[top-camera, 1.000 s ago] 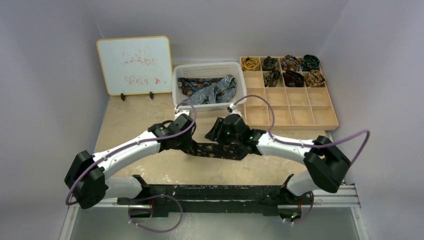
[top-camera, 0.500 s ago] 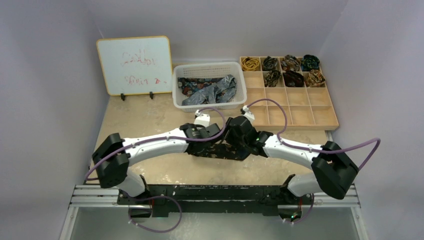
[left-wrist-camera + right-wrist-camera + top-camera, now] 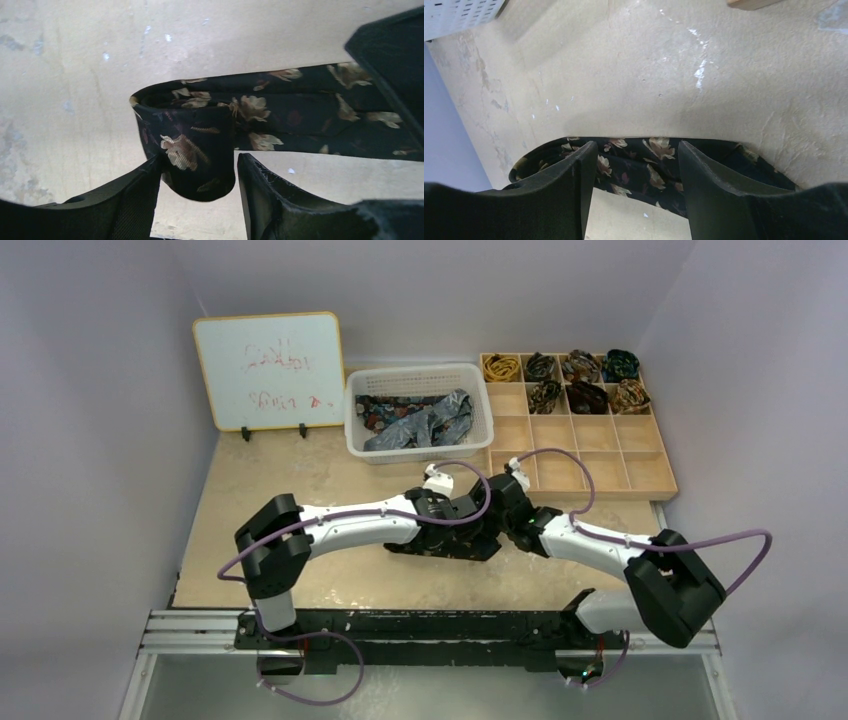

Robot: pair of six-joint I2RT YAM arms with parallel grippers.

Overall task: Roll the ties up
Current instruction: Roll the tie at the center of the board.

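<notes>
A dark tie (image 3: pixel 440 543) with gold-brown flowers lies flat on the table between the two arms. In the left wrist view its end is folded back over the strip (image 3: pixel 280 115), and the fold sits between my left gripper's (image 3: pixel 200 159) open fingers. The left finger touches the fabric and the right one stands just clear. My right gripper (image 3: pixel 638 146) is partly open and straddles the tie (image 3: pixel 644 167) a little farther along. In the top view both grippers (image 3: pixel 447 520) (image 3: pixel 495 520) sit close together over the tie.
A white basket (image 3: pixel 415 370) at the back holds loose ties (image 3: pixel 420 422). A wooden compartment tray (image 3: pixel 585 470) at the back right holds several rolled ties (image 3: pixel 585 380) in its far cells. A whiteboard (image 3: pixel 268 370) stands at the back left.
My left arm has swept right along the tie, and its gripper is still close to the right gripper. The right gripper has shifted right. Less of the tie shows flat.
</notes>
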